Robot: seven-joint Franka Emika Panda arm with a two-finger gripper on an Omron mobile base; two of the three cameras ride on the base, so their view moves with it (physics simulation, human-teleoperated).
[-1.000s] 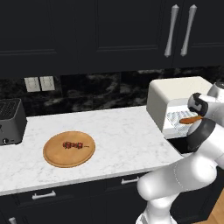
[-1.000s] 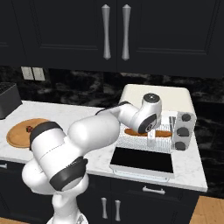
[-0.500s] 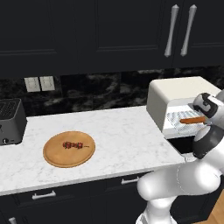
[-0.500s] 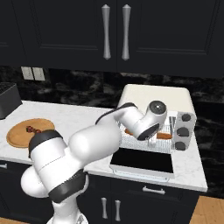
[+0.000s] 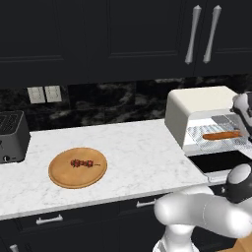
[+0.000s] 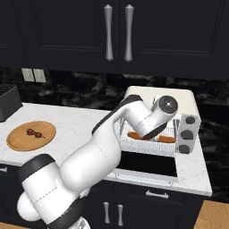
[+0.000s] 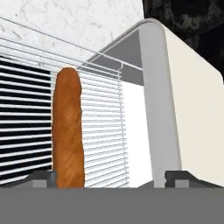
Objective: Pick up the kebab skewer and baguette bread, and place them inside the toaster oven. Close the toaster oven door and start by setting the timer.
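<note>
**Hand view: baguette lies on the oven rack, fingers spread wide**

Hand view shows the baguette bread (image 7: 68,127) lying lengthwise on the wire rack (image 7: 103,131) of the toaster oven (image 7: 183,109). The gripper (image 7: 109,178) has its two fingertips (image 7: 41,177) far apart at the bottom of the view, at about 7 and 5 o'clock; the loaf's near end sits just beside the left tip, and whether they touch cannot be told. The fingers pinch nothing.

In the left base view the toaster oven (image 5: 199,106) stands at 3 o'clock on the white marble counter (image 5: 133,147), with the baguette bread (image 5: 221,135) on its rack and the toaster oven door (image 5: 219,161) folded down flat in front. The kebab skewer (image 5: 82,163) rests on the round wooden board (image 5: 78,168) at about 8 o'clock, well apart from the oven. A dark slot toaster (image 5: 12,135) sits at 9 o'clock by the wall.

In the right base view the arm reaches into the toaster oven (image 6: 159,96); the baguette bread (image 6: 166,139) shows beside the hand, and the kebab skewer (image 6: 35,133) lies on the board at 9 o'clock. Three dark knobs (image 6: 186,134) line the oven's right side. No brand, label or writing can be read on the oven, toaster or cabinets.
</note>
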